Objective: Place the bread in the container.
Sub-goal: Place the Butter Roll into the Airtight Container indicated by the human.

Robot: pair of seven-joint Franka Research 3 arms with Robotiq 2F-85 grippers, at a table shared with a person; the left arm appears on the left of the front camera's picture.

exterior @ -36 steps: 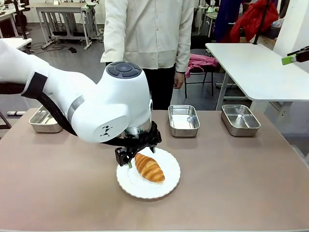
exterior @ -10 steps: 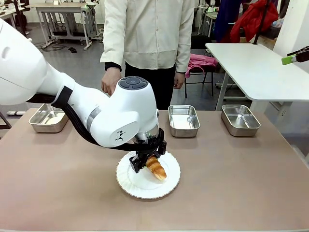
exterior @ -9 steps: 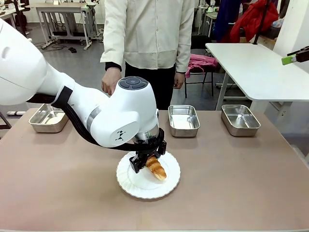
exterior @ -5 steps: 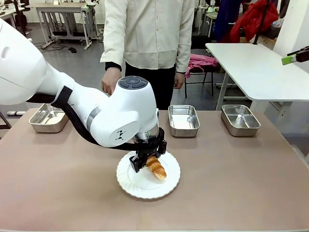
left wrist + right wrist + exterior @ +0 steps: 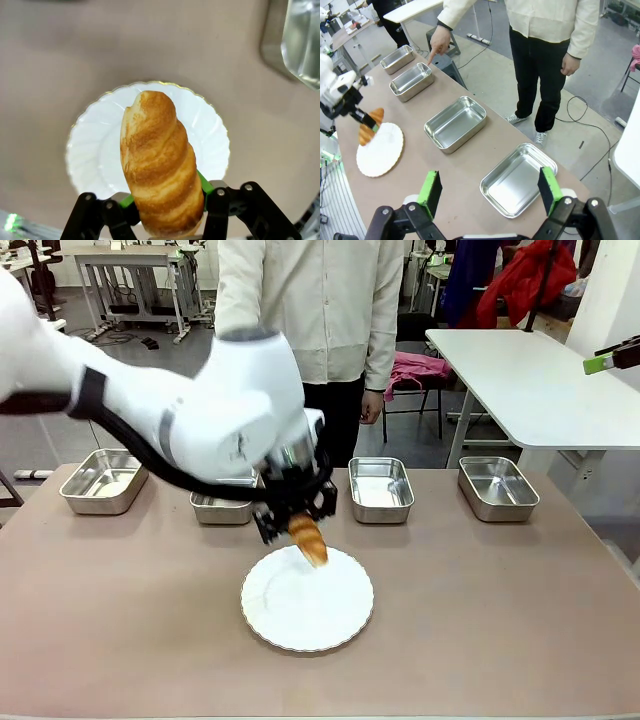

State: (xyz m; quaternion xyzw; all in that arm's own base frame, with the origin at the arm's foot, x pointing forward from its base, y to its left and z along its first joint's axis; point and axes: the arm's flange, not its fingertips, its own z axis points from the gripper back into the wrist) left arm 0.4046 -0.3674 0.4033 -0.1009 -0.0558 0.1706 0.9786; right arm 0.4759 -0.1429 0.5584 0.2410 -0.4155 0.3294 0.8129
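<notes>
Our left gripper (image 5: 296, 527) has its jaws clamped on the one bread (image 5: 309, 538), lifted clear above the single plate (image 5: 307, 599). Our right gripper (image 5: 490, 191) stands wide apart. We count four trays (image 5: 455, 123) along the far edge; the person's hand (image 5: 439, 42) points at one.

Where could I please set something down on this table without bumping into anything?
Bare tabletop lies along the near edge on both sides of the white plate. The far edge is crowded: four steel trays in a row, and the left gripper holds the croissant above the plate's far rim.
</notes>
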